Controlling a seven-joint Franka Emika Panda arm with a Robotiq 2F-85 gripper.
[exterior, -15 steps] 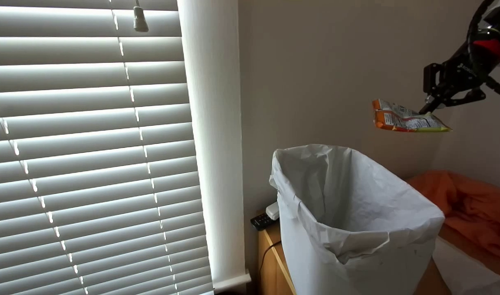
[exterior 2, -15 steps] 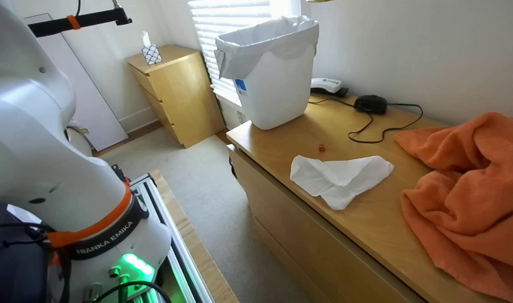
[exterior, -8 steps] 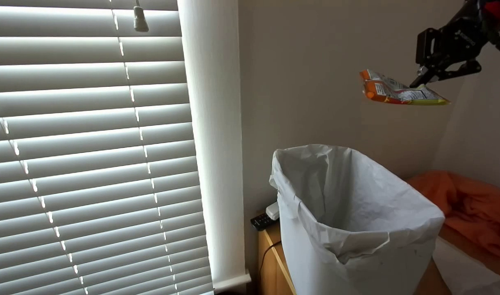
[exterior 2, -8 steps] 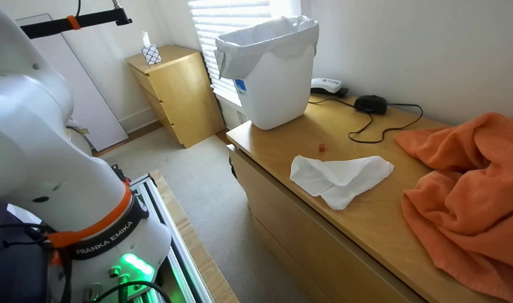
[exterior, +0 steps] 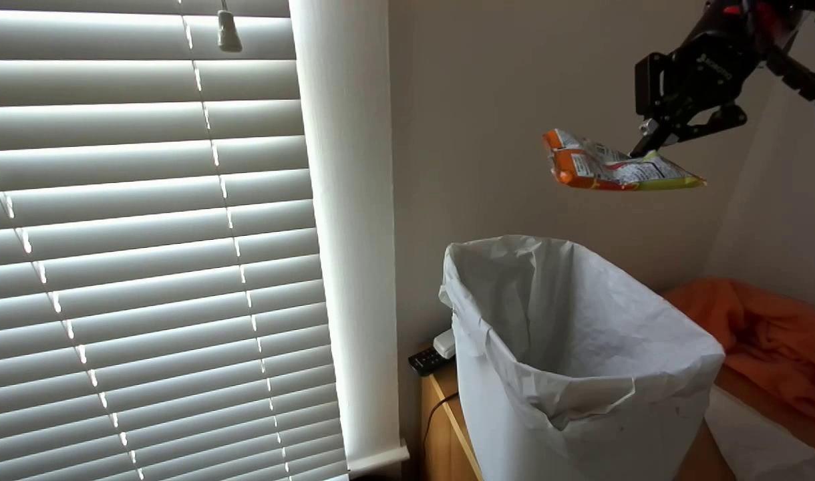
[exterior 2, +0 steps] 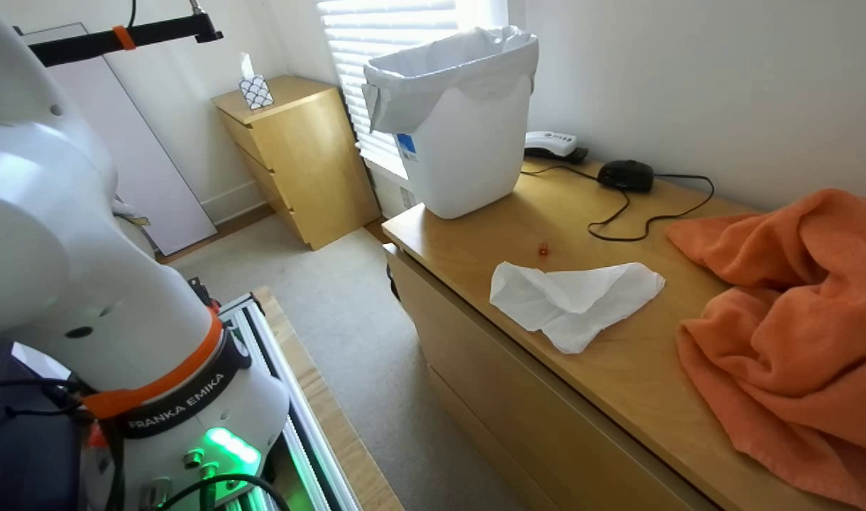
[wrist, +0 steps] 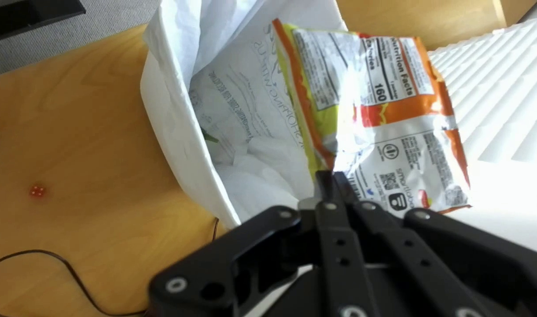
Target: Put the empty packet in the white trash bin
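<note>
Higher than the bin [exterior 2: 472, 152], your claw [wrist: 332, 177] pinches the packet [wrist: 376, 121], probably light, soft and slippery, near one edge, a sensible hold.

In an exterior view, the white trash bin [exterior: 601, 431] is cut off below at five o'clock. In the wrist view, the empty packet [wrist: 376, 121] at two o'clock hides part of it; a green shape [wrist: 210, 137] toward ten is too small to identify.

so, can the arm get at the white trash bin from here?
Likely yes: the gripper, pinching the packet, hangs higher than the white trash bin, whose top is open; nothing visible blocks the way.
</note>
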